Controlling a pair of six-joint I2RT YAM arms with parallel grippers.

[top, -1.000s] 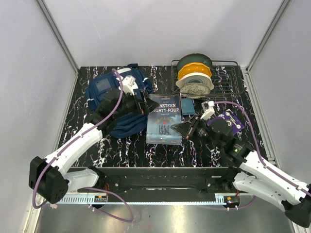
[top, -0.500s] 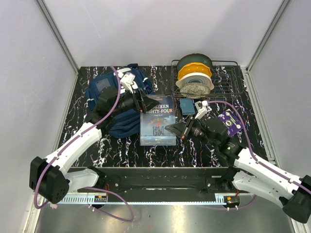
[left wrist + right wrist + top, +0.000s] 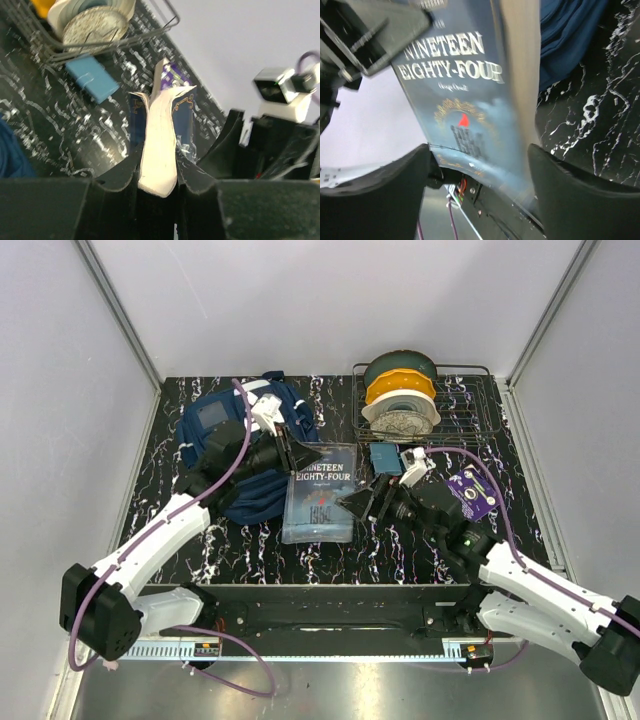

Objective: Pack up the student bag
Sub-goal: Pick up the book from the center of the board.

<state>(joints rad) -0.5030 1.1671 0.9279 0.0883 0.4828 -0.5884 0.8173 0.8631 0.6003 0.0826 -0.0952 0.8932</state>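
two grippers meet at the nineteen eighty-four paperback (image 3: 318, 502): the left gripper (image 3: 305, 455) is clamped tight on its far edge, the right gripper (image 3: 352, 505) has jaws spread wide astride its right edge, and the navy student bag (image 3: 203, 445) lies just left of it at the back-left of the table (image 3: 250, 540).

Mostly blues over black marble on my feed.
The bench (image 3: 400, 550) is black, veined with white. I see a navy backpack (image 3: 215, 435) with a blue-grey patch, a dark blue book (image 3: 318, 502) lettered in white with gold ornament and a red triangle, dishes (image 3: 400, 405) in green, yellow and white, a light blue card (image 3: 385, 457) and a purple board (image 3: 471, 496).
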